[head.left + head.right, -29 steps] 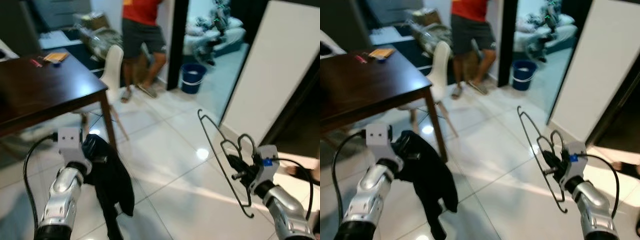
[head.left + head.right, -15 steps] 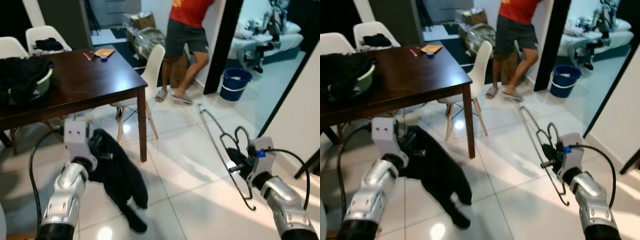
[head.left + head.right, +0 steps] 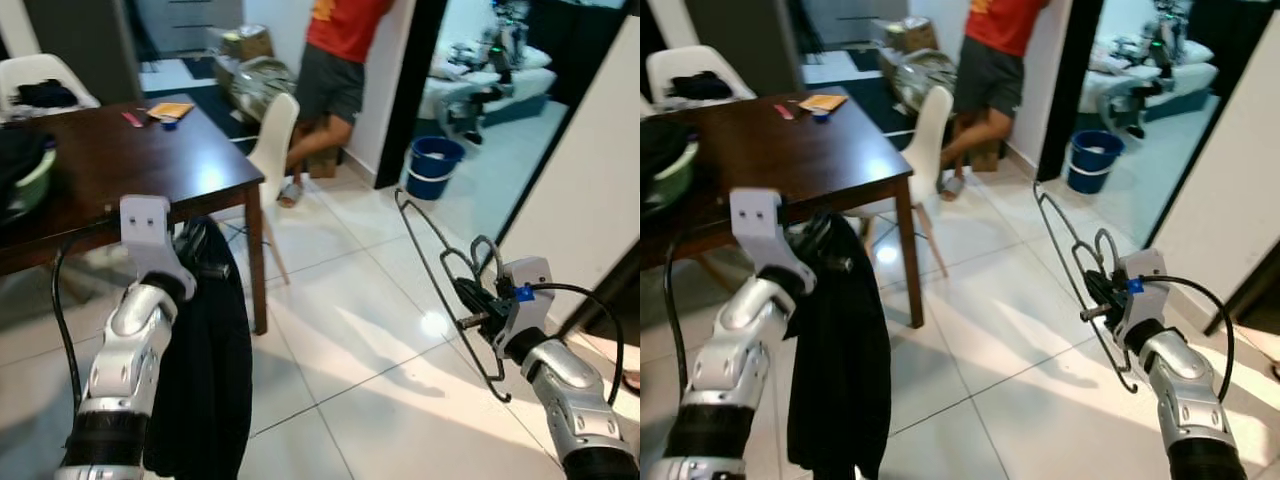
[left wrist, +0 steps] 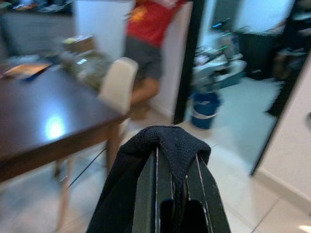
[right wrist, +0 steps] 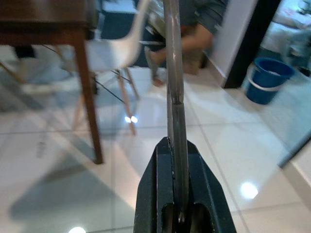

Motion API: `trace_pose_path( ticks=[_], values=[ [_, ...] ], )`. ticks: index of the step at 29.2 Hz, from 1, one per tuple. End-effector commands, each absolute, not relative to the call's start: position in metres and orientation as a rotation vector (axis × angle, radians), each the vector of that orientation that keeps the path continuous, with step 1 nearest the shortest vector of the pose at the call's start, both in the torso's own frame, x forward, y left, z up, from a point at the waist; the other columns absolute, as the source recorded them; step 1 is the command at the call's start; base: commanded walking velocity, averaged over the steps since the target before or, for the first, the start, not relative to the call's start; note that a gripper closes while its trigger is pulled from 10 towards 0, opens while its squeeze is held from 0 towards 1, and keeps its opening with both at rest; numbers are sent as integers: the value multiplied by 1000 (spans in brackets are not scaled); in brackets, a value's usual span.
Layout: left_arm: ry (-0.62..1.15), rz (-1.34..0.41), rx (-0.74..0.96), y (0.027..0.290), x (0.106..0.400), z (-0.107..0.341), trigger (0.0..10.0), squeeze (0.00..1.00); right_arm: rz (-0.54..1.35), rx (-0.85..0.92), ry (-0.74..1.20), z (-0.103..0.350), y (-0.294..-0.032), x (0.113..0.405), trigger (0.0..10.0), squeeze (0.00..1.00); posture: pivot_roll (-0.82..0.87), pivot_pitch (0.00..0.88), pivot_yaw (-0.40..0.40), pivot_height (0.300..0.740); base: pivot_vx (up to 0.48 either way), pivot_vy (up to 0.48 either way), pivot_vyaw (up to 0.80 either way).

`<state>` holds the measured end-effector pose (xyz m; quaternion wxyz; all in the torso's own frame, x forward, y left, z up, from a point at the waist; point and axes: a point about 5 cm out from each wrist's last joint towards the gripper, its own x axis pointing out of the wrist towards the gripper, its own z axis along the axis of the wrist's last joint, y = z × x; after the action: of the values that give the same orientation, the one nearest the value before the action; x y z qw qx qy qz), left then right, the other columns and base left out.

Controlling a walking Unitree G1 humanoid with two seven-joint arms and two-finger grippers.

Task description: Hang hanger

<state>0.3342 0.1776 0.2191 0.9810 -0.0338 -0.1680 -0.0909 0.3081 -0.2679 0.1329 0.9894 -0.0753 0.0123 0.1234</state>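
Head stereo pair looks forward and down over both arms toward a dark table and doorway. Each wrist camera sights closely along its own fingers; all views share the white chair and blue bucket.

bright indoor light | glare on floor tiles | wrist views soft-blurred

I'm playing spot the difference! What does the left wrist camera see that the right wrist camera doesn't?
Left wrist view: the left gripper pinching a black garment, plus the dark tabletop. Right wrist view: the right gripper clamped on the thin wire hanger, plus a table leg. Both: the white chair, the blue bucket, a person and shiny floor tiles.
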Motion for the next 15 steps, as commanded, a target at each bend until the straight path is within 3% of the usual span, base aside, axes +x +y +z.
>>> trace_pose_path(
  ticks=[1,15],
  values=[
    [-364,-175,-68,182,332,227,10000,0,278,-158,-7,141,-258,313,10000,0,30,43,-33,740,480,0,0],
    [-480,-277,-72,166,333,271,10000,0,328,-157,-48,150,-239,318,10000,0,42,30,-32,740,467,0,0]
  ],
)
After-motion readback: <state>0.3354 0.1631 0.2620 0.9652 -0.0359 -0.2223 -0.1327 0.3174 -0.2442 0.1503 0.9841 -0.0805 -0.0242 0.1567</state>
